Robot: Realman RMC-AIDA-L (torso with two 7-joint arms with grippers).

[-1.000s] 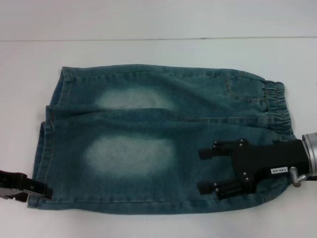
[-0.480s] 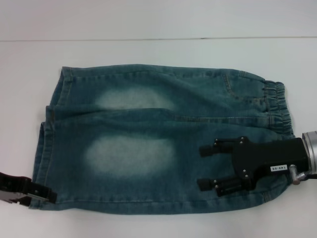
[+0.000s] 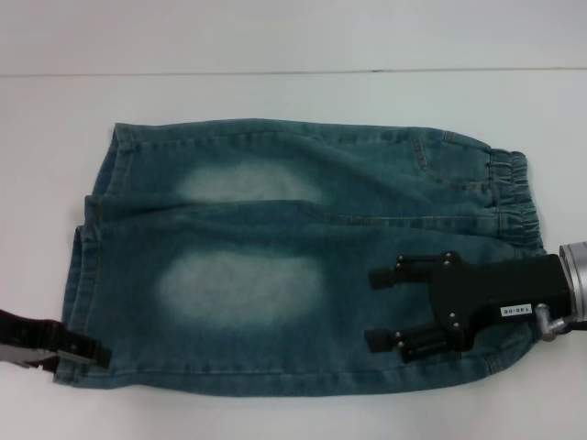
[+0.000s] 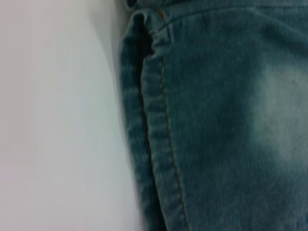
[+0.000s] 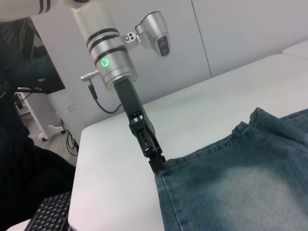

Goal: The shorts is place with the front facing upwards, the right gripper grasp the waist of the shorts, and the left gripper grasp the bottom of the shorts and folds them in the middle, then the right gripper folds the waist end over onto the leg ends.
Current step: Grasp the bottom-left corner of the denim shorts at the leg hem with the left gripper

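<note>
Since a second ago the left gripper has stayed at the leg hems, its jaws' state unclear. Unfolded shorts lie flat on the table. Over the waist end, the right gripper hovers, jaws wide.

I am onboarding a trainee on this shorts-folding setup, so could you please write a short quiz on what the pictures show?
1. True or false: the right claw is over the denim shorts with its fingers spread apart.
2. Where is the left claw? A) at the leg-hem corner nearest the robot; B) on the elastic waist; C) parked off the white table.
3. Fill in: the elastic waist lies on the robot's ____ side.

Key:
1. True.
2. A; the right wrist view shows its tip meeting the hem corner.
3. Right.
</note>
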